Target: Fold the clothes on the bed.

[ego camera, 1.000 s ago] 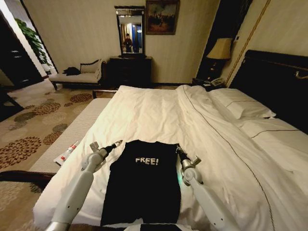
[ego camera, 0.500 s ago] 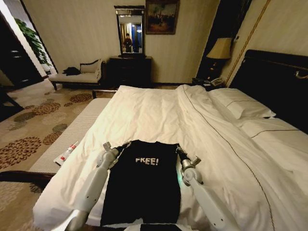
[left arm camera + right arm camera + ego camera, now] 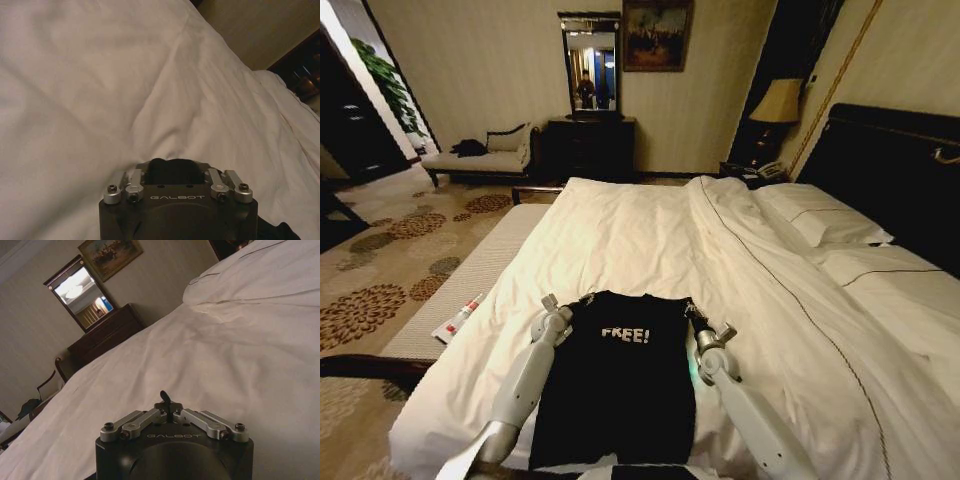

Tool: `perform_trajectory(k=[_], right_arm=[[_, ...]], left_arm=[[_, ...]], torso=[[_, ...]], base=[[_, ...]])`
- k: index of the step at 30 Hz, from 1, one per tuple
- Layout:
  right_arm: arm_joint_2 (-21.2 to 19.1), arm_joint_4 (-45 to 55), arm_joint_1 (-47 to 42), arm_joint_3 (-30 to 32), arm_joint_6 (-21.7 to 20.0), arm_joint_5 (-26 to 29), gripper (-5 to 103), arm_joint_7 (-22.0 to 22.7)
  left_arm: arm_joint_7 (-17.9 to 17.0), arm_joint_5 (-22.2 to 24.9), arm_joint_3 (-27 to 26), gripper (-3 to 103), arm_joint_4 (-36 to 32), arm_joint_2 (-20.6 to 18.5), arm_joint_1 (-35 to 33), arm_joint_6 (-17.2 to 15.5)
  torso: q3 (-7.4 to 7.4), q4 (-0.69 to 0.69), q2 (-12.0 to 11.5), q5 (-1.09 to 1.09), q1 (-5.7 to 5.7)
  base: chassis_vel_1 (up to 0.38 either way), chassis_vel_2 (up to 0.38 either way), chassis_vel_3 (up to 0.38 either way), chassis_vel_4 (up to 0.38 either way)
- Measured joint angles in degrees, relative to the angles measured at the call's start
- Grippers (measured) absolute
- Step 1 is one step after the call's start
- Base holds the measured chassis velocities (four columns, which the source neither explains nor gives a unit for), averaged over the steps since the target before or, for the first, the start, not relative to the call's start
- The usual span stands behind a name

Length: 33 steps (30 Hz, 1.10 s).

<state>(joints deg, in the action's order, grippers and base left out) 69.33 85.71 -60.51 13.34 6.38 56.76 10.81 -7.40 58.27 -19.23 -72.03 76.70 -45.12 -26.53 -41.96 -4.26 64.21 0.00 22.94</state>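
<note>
You are looking at a black T-shirt (image 3: 617, 385) showing white "FREE!" lettering, lying at the lower centre on the bed (image 3: 650, 235) wearing plain white. At the left, the carpet (image 3: 390, 255) is showing brown floral medallions on beige.

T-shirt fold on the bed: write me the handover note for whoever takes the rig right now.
Left gripper: at the T-shirt's left shoulder corner, dark fabric between its fingers in the left wrist view; it is still closing on the cloth.
Right gripper: at the right shoulder corner, fingers drawn together, apparently pinching fabric.
T-shirt: lies flat, "FREE!" face up, on the near part of the white bed, hem toward the robot.
Done: both top corners reached, the right one seemingly gripped.
Left: no fold has been made; the whole folding sequence remains.
</note>
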Motion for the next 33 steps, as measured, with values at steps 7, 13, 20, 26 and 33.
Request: perform_trajectory(k=[7,13,20,26,33], right_arm=[[0.1,-0.1,0.0,0.0,0.0,-0.4,1,0.2],[-0.2,0.1,0.0,0.0,0.0,-0.4,1,0.4],[-4.1,4.5,0.0,-1.1,-0.3,1.3,1,1.7],[-12.4,9.0,2.5,-3.4,-1.0,4.6,1,0.9],[-17.8,9.8,8.0,-6.3,-0.2,9.2,1,-2.7]], left_arm=[[2.2,0.1,-0.5,22,0.3,0.0,-0.2,1.4],[2.8,0.1,-1.0,6,0.4,-0.3,-0.1,1.9],[3.2,2.3,-2.4,2,-1.5,-4.0,0.7,1.9],[3.3,6.2,-2.2,2,-5.2,-10.6,3.3,1.1],[3.5,9.8,-0.8,2,-9.8,-16.1,6.6,0.2]], torso=[[0.0,0.0,0.0,0.0,0.0],[0.0,0.0,0.0,0.0,0.0],[0.0,0.0,0.0,0.0,0.0],[0.0,0.0,0.0,0.0,-0.01],[0.0,0.01,0.0,0.0,0.0]], base=[[0.0,0.0,0.0,0.0],[0.0,0.0,0.0,0.0],[0.0,0.0,0.0,0.0],[0.0,0.0,0.0,0.0],[0.0,0.0,0.0,0.0]])
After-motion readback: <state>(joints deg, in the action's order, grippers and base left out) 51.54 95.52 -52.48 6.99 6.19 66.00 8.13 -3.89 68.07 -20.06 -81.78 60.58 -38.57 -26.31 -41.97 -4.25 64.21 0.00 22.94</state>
